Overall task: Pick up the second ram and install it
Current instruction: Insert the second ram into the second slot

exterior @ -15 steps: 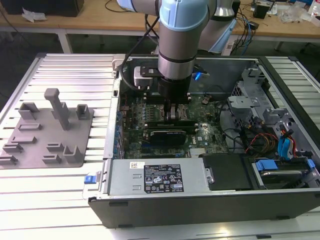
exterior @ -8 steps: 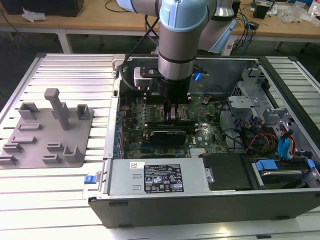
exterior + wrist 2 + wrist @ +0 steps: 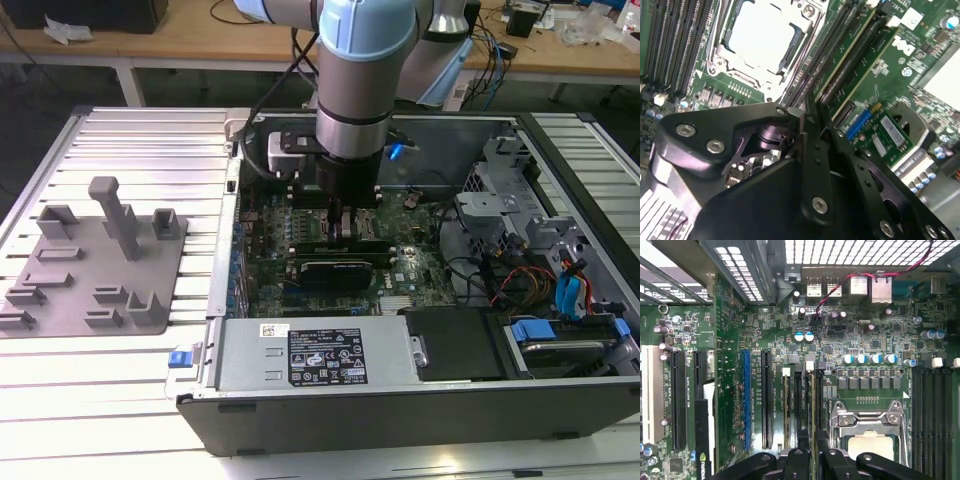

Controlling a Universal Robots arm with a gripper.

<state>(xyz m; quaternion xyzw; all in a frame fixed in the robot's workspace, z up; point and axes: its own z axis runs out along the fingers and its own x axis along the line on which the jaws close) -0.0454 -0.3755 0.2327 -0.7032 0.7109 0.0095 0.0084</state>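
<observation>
My gripper (image 3: 345, 228) reaches down into the open computer case (image 3: 560, 400), over the memory slots of the motherboard (image 3: 400, 270). The second ram (image 3: 812, 405) is a thin green stick seen edge-on, standing in a slot beside the processor socket (image 3: 870, 440). In both wrist views the black fingers (image 3: 799, 460) sit close on either side of its near end, so my gripper (image 3: 812, 456) is shut on it. In the second wrist view the second ram (image 3: 845, 60) runs away from my gripper (image 3: 814, 112) along its slot. Another stick (image 3: 786, 405) stands in a neighbouring slot.
A black expansion card (image 3: 345, 270) lies just in front of the gripper. The grey fixture plate (image 3: 90, 270) rests on the slatted table at the exterior view's left. Drive cages and cables (image 3: 520, 250) fill the case's right side. The power supply (image 3: 320, 355) spans the front.
</observation>
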